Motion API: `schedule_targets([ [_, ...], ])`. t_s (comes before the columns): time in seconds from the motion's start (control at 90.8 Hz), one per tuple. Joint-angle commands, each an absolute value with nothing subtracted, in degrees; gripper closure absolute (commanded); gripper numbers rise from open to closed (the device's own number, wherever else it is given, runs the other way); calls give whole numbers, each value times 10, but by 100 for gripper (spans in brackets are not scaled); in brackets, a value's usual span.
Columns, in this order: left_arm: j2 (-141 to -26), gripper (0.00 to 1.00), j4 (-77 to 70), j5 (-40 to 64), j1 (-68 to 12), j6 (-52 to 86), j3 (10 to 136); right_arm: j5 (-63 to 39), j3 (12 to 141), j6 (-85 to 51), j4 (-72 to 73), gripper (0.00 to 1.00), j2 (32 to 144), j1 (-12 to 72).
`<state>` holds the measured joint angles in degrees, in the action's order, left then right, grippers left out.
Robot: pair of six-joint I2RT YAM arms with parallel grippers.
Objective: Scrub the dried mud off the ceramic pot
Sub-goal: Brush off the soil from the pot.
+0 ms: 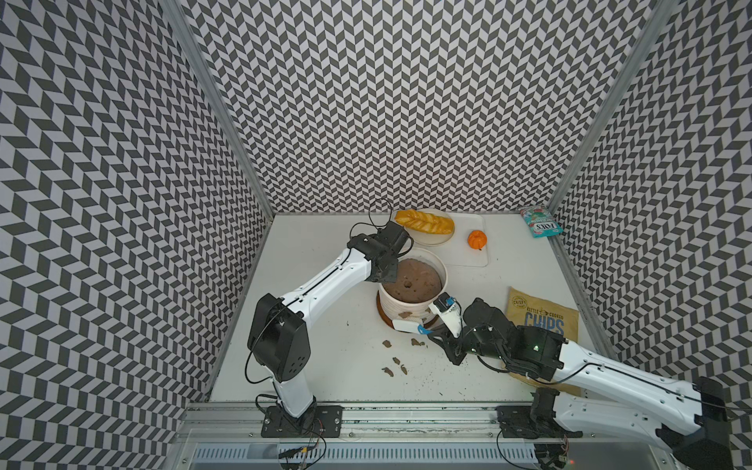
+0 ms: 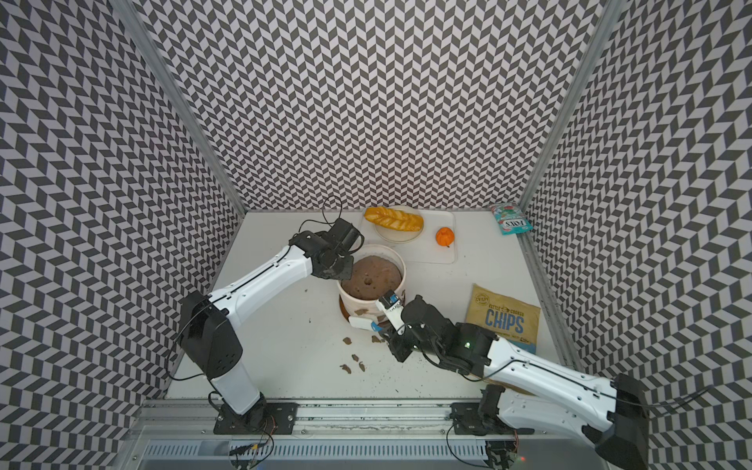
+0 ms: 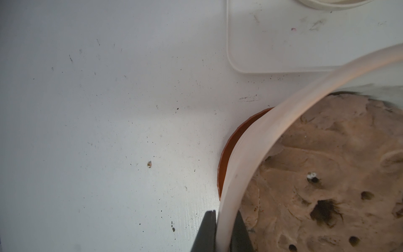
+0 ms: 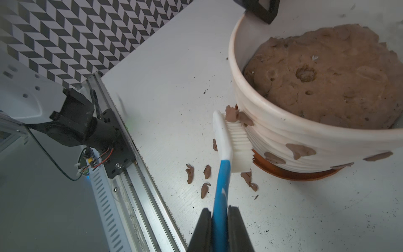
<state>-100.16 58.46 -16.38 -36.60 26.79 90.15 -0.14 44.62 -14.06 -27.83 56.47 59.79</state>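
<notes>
Several mud patches point(image 4: 299, 150) cling to the pot point(image 4: 305, 135); left claw point(image 3: 223, 215) pinches its rim, right claw point(image 4: 220, 209) grips the brush point(image 4: 223, 165), and hard strokes could twist it loose.

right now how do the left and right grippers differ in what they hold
The left gripper is shut on the ceramic pot at its rim, one finger inside, one outside. The right gripper is shut on a blue-handled brush, bristles against the pot's wall. Both are closed.
</notes>
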Motion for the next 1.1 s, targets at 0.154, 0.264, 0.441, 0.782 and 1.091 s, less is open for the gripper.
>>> schedule_targets([
  [0.154,-1017,100,531,-161,-362,250,889,-16,467,-130,-282,100,530,607],
  [0.264,-1018,100,530,-163,-361,247,892,-59,487,-102,-281,100,526,611],
  [0.441,-1017,100,525,-170,-361,238,894,-41,508,-67,-255,100,528,613],
  [0.782,-1008,100,498,-169,-360,104,886,-40,541,13,-226,100,584,576],
  [1.091,-1005,100,487,-141,-354,26,882,-40,515,44,-243,100,596,506],
])
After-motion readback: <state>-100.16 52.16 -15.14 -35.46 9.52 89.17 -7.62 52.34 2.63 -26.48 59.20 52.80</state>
